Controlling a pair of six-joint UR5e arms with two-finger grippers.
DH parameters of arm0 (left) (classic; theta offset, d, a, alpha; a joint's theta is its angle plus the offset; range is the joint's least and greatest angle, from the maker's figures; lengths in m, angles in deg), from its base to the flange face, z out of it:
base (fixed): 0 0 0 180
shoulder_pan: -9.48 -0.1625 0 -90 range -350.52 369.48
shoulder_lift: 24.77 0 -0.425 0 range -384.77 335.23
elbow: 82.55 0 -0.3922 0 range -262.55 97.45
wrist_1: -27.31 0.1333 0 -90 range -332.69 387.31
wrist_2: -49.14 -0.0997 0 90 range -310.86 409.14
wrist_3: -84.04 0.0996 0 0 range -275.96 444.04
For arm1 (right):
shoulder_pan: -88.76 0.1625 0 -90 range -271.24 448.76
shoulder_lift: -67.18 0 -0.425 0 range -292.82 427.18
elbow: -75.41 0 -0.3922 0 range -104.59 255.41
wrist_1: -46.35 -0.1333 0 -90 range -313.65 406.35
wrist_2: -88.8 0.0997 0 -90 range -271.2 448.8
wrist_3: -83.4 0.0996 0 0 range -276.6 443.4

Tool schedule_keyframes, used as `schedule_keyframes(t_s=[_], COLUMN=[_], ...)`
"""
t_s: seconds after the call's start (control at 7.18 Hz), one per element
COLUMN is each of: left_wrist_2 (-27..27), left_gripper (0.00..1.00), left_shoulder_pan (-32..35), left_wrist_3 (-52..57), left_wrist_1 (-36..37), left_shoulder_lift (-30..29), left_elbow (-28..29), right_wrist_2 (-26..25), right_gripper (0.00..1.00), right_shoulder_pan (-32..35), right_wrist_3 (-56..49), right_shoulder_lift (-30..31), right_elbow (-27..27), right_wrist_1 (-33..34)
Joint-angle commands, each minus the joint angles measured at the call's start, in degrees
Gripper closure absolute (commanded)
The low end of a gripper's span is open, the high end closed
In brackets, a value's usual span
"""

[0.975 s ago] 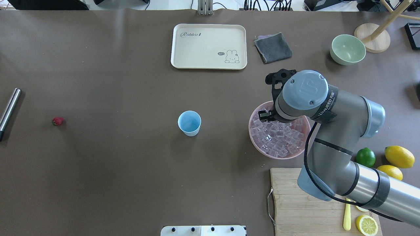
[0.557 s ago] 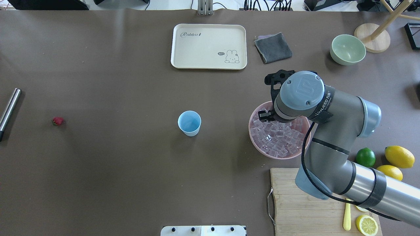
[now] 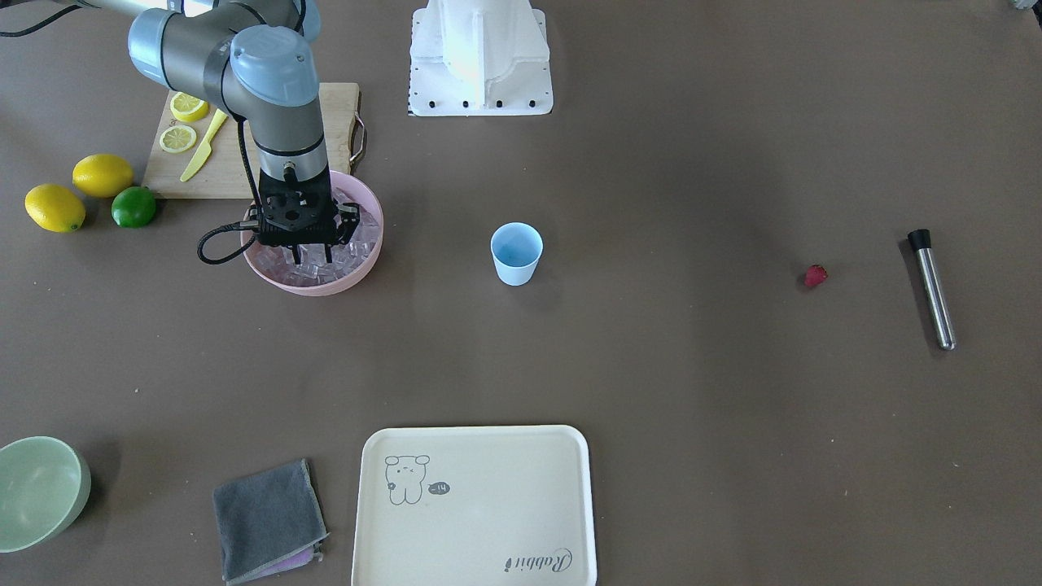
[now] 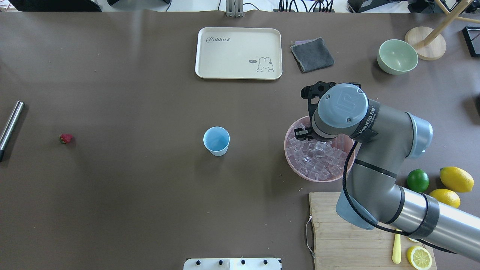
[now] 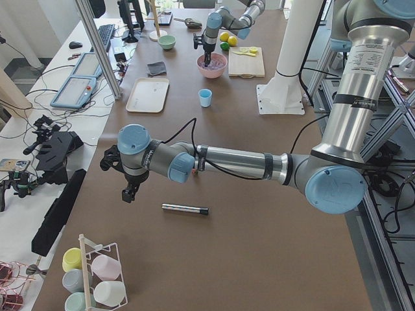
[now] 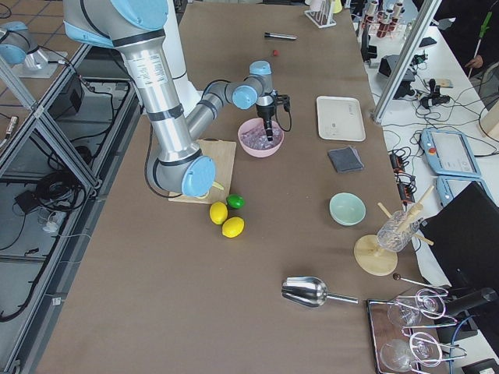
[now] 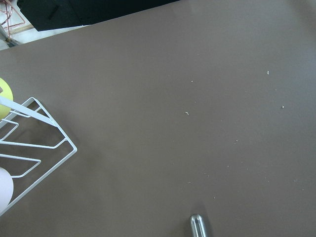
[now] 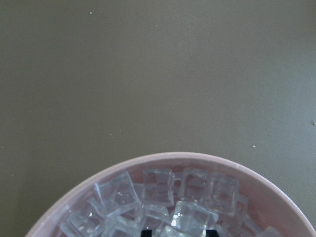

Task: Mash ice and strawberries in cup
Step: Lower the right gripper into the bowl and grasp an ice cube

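Down in pink bowl (image 3: pixel 313 288) w/ ice (image 3: pixel 361 234), right tool (image 3: pixel 312 260) spread apart; cup (image 3: pixel 516 254) empty

Overhead view. Centre: cup (image 4: pixel 216 140). Mid-right, level with it: ice bowl (image 4: pixel 318 179), with ice (image 4: pixel 318 161) in it. Far left, on the same level: strawberry (image 4: pixel 66 138), and beyond it at the left edge a rod (image 4: pixel 10 125). Top centre: tray (image 4: pixel 225 60), with cloth (image 4: pixel 312 54) just to its right and second bowl (image 4: pixel 397 56) at upper right. Lower right: board (image 4: pixel 337 232) below the ice bowl, carrying knife (image 4: pixel 396 245) and lemon slice (image 4: pixel 419 257). Lime (image 4: pixel 417 180) and lemons (image 4: pixel 456 179) lie at right, beside the board's upper corner.
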Motion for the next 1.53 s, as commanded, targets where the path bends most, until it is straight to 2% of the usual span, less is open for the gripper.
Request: schedule_keyframes(t_s=[0.0, 0.56, 0.7, 0.97, 1.39], left_wrist_2=[0.0, -0.1, 0.0, 0.0, 0.0], left_gripper=[0.01, 0.01, 0.01, 0.01, 0.01], left_shoulder_pan=[0.1, 0.1, 0.1, 0.1, 0.1], left_wrist_3=[-0.1, -0.1, -0.1, -0.1, -0.1], left_wrist_1=[0.0, 0.0, 0.0, 0.0, 0.0], left_shoulder_lift=[-0.1, -0.4, -0.2, -0.2, -0.2], left_elbow=[0.0, 0.1, 0.1, 0.1, 0.2], right_wrist_2=[0.1, 0.2, 0.1, 0.4, 0.6], right_gripper=[0.54, 0.54, 0.57, 0.7, 0.74], right_shoulder_pan=[0.1, -0.2, -0.4, -0.7, 0.8], right_wrist_3=[0.0, 0.1, 0.6, 1.0, 1.0], right_shoulder_lift=[-0.1, 0.1, 0.0, -0.1, -0.4], right_elbow=[-0.5, -0.5, -0.3, -0.2, -0.9], right_wrist_1=[0.5, 0.7, 0.7, 0.7, 0.7])
